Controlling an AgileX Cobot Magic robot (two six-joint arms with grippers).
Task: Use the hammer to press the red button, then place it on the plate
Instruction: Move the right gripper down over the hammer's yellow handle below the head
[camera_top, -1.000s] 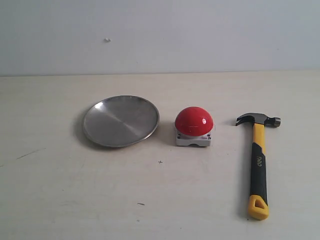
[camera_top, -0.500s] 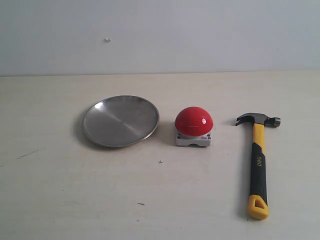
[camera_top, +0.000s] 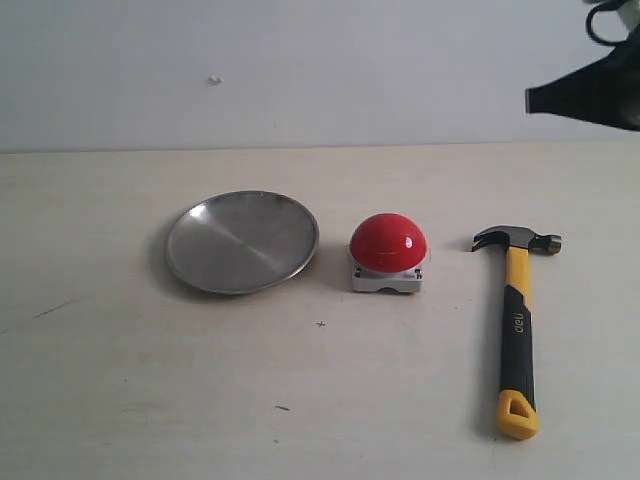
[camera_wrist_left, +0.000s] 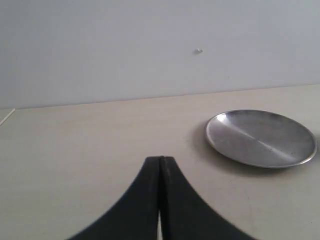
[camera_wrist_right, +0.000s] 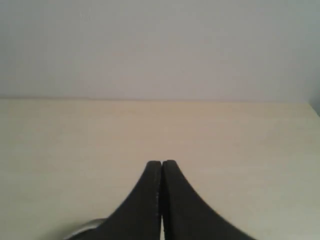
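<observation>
Pale worktop (camera_top: 150, 400), three items in a row across it. Hammer (camera_top: 518, 320) lies flat toward the right edge, with its head to the far edge and its yellow loop toward the near right corner. Plate (camera_top: 242, 241) sits left of centre. Red button (camera_top: 387, 243) stands between them, just beside the plate, not touching. Right gripper (camera_wrist_right: 161, 165) hangs high over the far right corner, fingers pressed together, holding nothing. Left gripper (camera_wrist_left: 160, 161) is the same, seen only from its wrist camera.
</observation>
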